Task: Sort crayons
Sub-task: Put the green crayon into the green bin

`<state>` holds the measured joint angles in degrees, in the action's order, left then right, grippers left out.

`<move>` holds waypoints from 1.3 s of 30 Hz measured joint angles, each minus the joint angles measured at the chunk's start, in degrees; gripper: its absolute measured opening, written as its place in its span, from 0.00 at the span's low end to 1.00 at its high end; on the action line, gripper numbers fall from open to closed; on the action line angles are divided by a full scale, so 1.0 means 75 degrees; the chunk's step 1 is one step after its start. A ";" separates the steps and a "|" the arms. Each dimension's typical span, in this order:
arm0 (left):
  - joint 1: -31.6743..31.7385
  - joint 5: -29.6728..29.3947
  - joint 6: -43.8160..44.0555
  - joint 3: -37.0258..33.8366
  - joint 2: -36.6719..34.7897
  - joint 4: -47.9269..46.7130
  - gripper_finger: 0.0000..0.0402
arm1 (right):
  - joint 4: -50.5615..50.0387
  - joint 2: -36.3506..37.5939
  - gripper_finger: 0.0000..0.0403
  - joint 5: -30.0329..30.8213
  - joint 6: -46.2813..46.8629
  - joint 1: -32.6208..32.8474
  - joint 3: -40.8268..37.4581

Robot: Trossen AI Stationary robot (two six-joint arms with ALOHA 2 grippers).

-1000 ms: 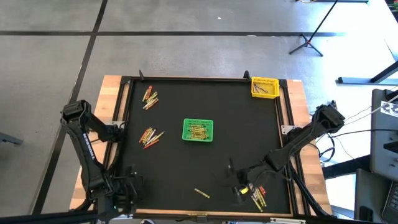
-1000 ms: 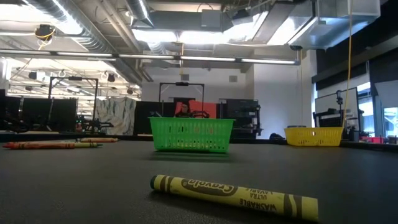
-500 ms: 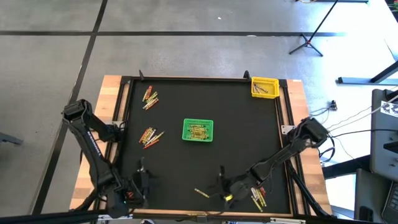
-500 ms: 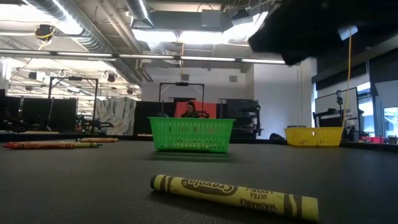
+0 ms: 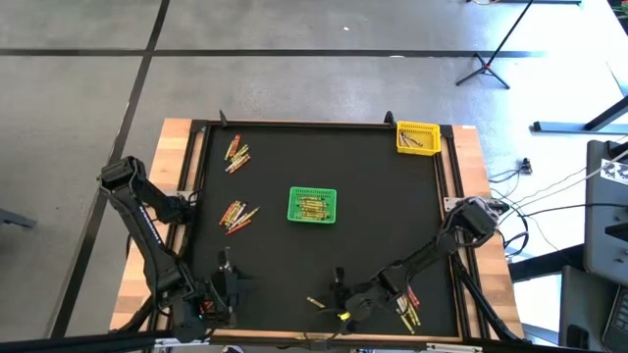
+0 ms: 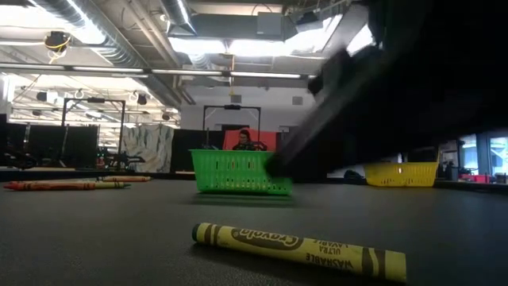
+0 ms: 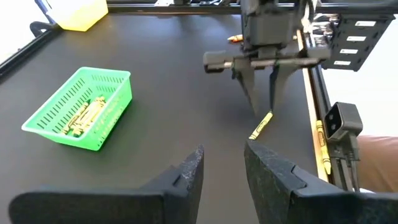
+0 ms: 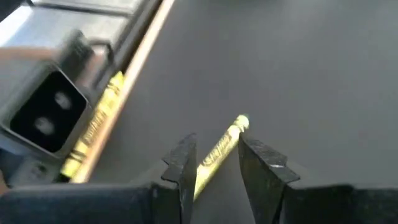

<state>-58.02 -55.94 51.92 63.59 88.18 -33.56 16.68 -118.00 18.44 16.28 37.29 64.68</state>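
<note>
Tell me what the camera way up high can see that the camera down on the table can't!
Only the high view shows the left gripper waiting near the table's front left, two crayon piles at left, and the right gripper open above a lone yellow crayon.

Only the low view shows the room behind, with ceiling lights.

Both show that yellow crayon, the green basket and the yellow basket.
</note>
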 joint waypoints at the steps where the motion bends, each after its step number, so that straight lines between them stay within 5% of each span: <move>1: 0.0000 0.0000 -0.0002 0.0000 0.0000 0.0000 0.25 | 0.0042 -0.0079 0.29 -0.0003 0.0002 -0.0027 -0.0002; 17: 0.0016 0.0073 0.0000 0.0002 0.0000 -0.0009 0.25 | 0.0211 -0.0699 0.28 0.0129 0.0202 -0.0026 0.0047; 27: 0.0020 0.0073 0.0002 0.0002 0.0000 -0.0029 0.25 | 0.0083 -0.0694 0.03 0.0114 -0.0185 -0.0029 0.0035; 39: 0.0020 0.0216 0.0000 0.0001 0.0000 -0.0035 0.25 | -0.0770 0.0348 0.12 0.0436 -0.0696 -0.0076 -0.0017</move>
<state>-57.87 -54.33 51.92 63.60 88.18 -33.82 10.90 -115.39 21.71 11.06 36.73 64.55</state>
